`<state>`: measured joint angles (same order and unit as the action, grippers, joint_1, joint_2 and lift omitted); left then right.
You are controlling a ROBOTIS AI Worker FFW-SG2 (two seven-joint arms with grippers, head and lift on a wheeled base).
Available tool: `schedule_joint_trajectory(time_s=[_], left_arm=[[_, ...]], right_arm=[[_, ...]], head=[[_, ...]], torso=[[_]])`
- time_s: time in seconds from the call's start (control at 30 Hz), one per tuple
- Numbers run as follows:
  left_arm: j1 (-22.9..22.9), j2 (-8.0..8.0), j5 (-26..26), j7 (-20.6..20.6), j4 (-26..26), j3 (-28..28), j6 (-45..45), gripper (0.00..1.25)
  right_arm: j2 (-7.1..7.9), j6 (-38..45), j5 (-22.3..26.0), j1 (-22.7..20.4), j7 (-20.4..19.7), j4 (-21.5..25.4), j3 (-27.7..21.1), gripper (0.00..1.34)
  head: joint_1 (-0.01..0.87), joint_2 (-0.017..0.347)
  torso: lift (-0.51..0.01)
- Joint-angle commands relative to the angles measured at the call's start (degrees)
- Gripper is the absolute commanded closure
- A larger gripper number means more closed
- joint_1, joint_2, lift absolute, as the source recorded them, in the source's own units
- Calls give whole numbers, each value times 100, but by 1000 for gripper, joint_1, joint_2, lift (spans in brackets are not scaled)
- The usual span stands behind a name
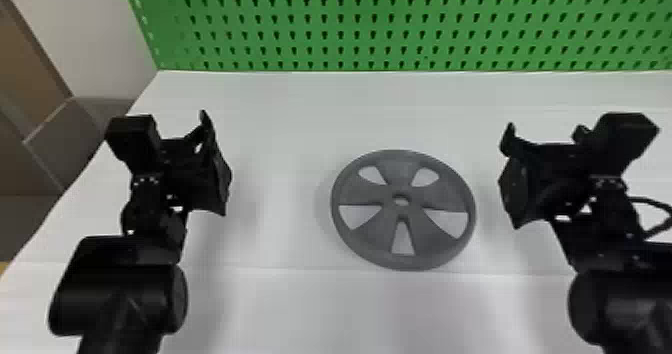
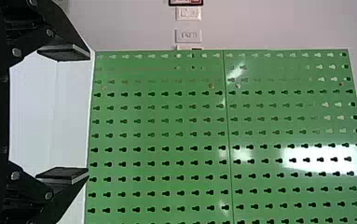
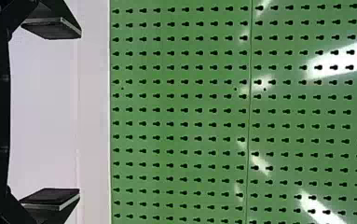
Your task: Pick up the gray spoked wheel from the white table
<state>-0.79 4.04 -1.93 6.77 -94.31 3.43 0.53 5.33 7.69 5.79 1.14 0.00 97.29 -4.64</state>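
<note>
The gray spoked wheel [image 1: 360,193] lies flat on the white table [image 1: 280,128], between the two arms. My left gripper [image 1: 215,163] is held above the table, well to the left of the wheel. Just off the wheel's right side is my right gripper [image 1: 512,175], apart from it. In the left wrist view the left gripper [image 2: 64,114] has its fingers wide apart with nothing between them. The right wrist view has the right gripper [image 3: 52,114] even wider open and holding nothing.
A green pegboard [image 1: 350,28] stands along the table's back edge. The table's left edge slants past the left arm, with brown and grey surfaces [image 1: 65,138] beyond it. A cable [image 1: 655,203] loops beside the right arm.
</note>
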Motion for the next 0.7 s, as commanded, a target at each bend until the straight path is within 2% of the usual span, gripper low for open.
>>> schedule_joint_trajectory(time_s=[0.0, 0.17, 0.33, 0.53, 0.67], left_arm=[[0, 0, -9, 0, 0, 0, 0, 377], [0, 0, -9, 0, 0, 9, 0, 377], [9, 0, -27, 0, 0, 9, 0, 377], [9, 0, -53, 0, 0, 9, -9, 377], [9, 0, -71, 0, 0, 9, -9, 377]], right_arm=[[3, 40, 1, 0, 0, 0, 16, 104], [12, 198, 45, 35, 0, 27, 33, 105], [12, 769, 54, 167, 0, 185, 42, 107], [56, 760, -280, 299, 35, 237, 156, 107], [21, 787, -500, 395, 35, 264, 156, 107]], head=[[779, 86], [779, 86], [779, 86], [779, 86], [779, 86]], torso=[[-93], [-93], [-93], [-93], [-93]])
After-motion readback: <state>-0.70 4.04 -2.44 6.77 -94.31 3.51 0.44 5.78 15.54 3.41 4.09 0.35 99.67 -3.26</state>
